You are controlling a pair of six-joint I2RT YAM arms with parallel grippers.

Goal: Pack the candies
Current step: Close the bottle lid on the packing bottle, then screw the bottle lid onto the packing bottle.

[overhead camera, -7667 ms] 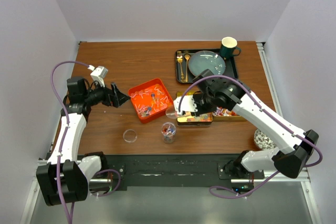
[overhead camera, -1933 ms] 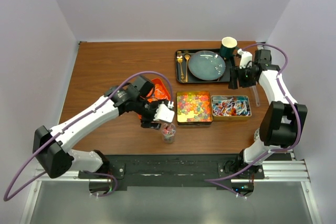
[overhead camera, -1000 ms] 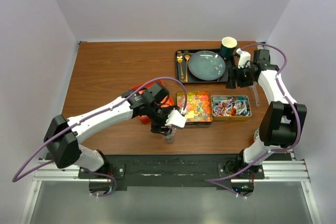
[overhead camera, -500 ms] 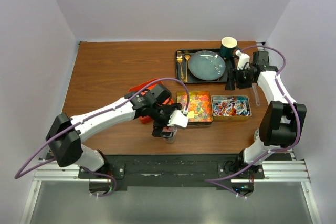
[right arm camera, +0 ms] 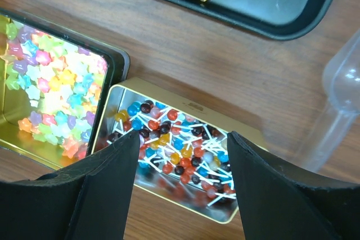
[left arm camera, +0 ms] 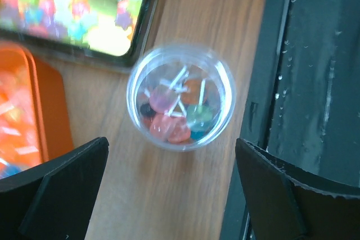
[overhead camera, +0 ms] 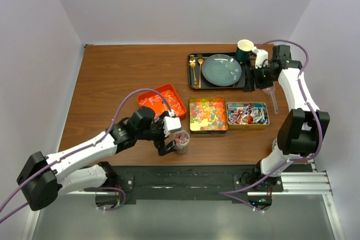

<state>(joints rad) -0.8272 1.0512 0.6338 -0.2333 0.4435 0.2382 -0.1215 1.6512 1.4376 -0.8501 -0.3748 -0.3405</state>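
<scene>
Clear plastic is what we have under the left gripper [left arm camera: 169, 189]: a small round cup [left arm camera: 181, 97] standing near the front edge of the table [overhead camera: 112, 77], just in front of the gold tin of gummy candies [overhead camera: 207, 114]. The cup holds a few lollipops, red, pink, orange and green with white sticks, and it stands free between the spread fingers, which touch nothing. Half a second back that gripper was over the cup; now we see the arm farther to the left and lower in the overhead view, jaws wide, so the cup is not held.

Over on the right side, the right gripper [right arm camera: 180, 144] hangs behind the smaller gold tin of lollipops [right arm camera: 174, 161], fingers partly apart with nothing between them. Beside it a clear scoop [right arm camera: 343, 99] lies on the wood near the table's right edge. The orange tray [overhead camera: 162, 100] sits left of the gummy tin, with many lollipops in it, though from the wrist view they blur. Toward the back right corner we have the black tray [overhead camera: 250, 77] with plate, gold cutlery and the dark mug.

We judge the cup only partly filled. The next move calls for more sweets into that narrow mouth: a careful pick from a tin, then a release squarely over the rim without tipping the light cup.
</scene>
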